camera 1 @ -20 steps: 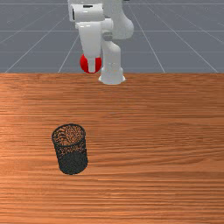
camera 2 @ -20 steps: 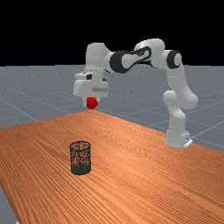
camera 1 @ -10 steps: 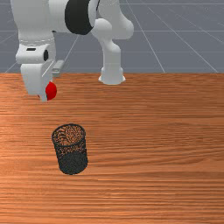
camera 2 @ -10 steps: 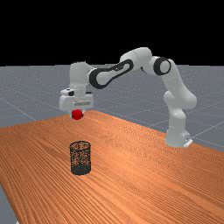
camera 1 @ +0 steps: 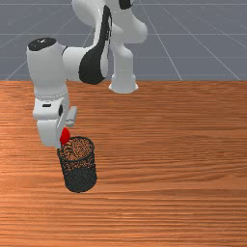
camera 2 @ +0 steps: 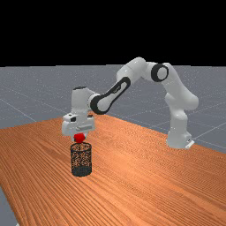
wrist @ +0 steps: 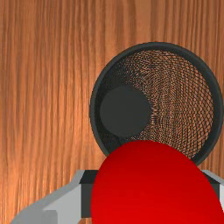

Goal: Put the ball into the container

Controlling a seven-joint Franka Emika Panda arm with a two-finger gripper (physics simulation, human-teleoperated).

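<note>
The jaws are clamped on the ball (wrist: 153, 188). For placing, it must be centred over the bin (camera 1: 81, 180), then released.

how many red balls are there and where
1: the round red ball is held between the fingers of the white and grey gripper, just higher than the rim of the black mesh container. No other can be seen.

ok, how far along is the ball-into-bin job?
Looks done: ball off the table, gripper shut on it from both sides. In hand: placement over the bin; the ball hangs near its rim, off the opening's middle. Left: probably centering, then release; it isn't inside yet.
</note>
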